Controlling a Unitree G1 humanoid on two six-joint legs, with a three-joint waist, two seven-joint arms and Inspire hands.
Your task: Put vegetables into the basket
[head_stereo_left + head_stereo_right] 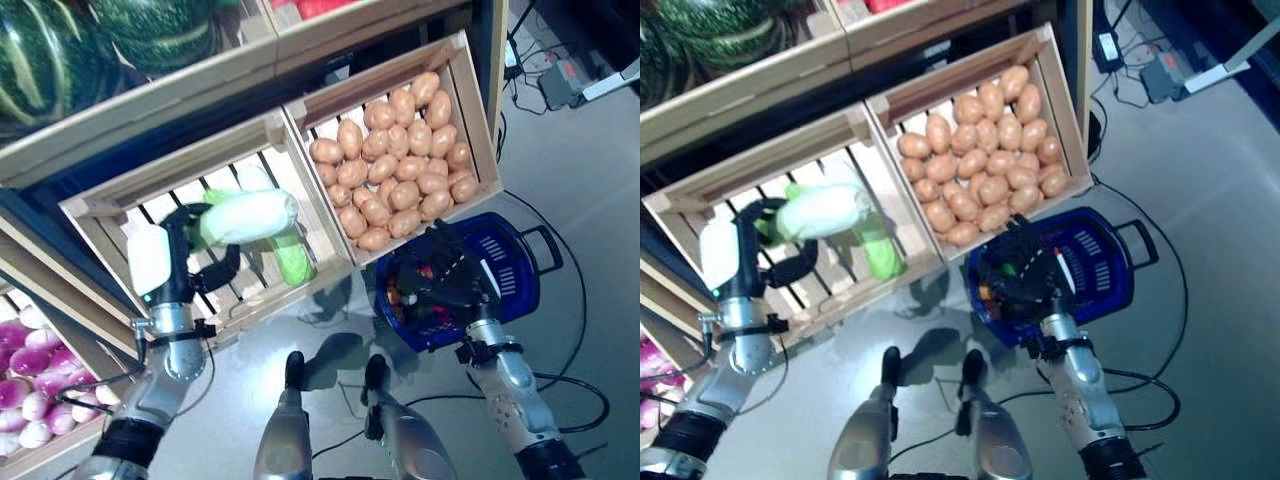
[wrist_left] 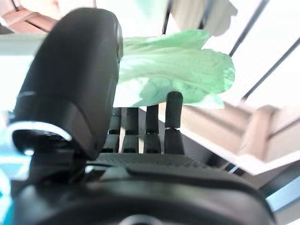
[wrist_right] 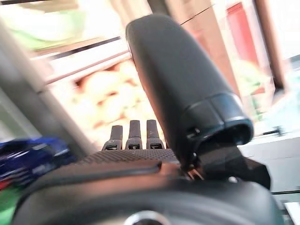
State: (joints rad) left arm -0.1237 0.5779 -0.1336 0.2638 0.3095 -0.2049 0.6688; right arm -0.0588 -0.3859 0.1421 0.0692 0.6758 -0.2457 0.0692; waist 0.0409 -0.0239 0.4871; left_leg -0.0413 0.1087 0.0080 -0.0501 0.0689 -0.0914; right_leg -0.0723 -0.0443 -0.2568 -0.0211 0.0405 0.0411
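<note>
The left hand (image 1: 185,245) curls around a pale cabbage (image 1: 250,217), lifted above the slatted crate's (image 1: 95,205) middle, bulky, leafy, best gripped mid-body, while the right hand (image 1: 445,270) hovers open-fingered over the blue basket (image 1: 515,262).

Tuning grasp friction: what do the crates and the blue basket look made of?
Crates: pale unfinished wood, by the visible slats and plank edges. Blue basket: probably moulded plastic, glossy, with slotted walls and a dark handle, material unclear.
</note>
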